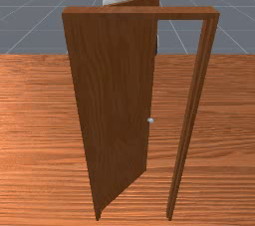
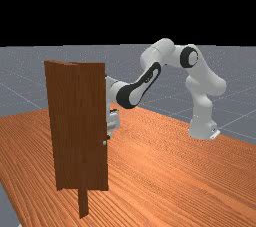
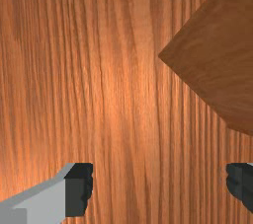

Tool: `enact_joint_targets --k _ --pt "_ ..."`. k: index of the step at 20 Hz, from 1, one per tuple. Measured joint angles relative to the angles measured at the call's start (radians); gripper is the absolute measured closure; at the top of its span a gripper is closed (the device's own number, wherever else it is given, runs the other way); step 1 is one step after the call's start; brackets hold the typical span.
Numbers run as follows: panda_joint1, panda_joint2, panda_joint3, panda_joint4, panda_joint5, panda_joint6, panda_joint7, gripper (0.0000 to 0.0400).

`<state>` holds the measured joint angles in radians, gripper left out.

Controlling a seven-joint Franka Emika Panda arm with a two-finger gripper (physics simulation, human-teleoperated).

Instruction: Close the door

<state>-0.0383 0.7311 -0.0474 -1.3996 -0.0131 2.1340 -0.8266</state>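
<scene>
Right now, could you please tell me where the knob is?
The knob is at the edge of the door toward the front view's right, across the opening from the doorpost.

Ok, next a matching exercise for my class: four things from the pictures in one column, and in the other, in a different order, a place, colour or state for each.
Column one
1. Door
2. Doorknob
3. Gripper
4. Arm's base

Column two
A. White, at the far view's right
B. Fingers apart
C. Swung open from its frame
D. Small and pale, at the brown panel's free edge

Right pairs: 1-C, 2-D, 3-B, 4-A
</scene>
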Motion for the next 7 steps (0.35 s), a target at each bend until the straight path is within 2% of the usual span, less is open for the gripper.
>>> enact_joint_targets --k 1,2,3,5,6,7 --pt "-0.027 0.038 0.053 0.065 -0.042 -0.026 -0.259 0.0" --pt "-0.012 0.035 0.057 0.058 -0.049 -0.022 -0.25 0.0" --pt "-0.015 0.036 0.104 0.055 -0.086 -0.016 -0.439 0.0" --pt "0.066 0.063 0.112 0.113 -0.107 -0.036 -0.379 0.0" --pt "0.07 0.08 0.076 0.162 -0.1 -0.047 -0.285 0.0" --pt "0.081 0.094 0.077 0.198 -0.106 -0.06 -0.284 0.0"
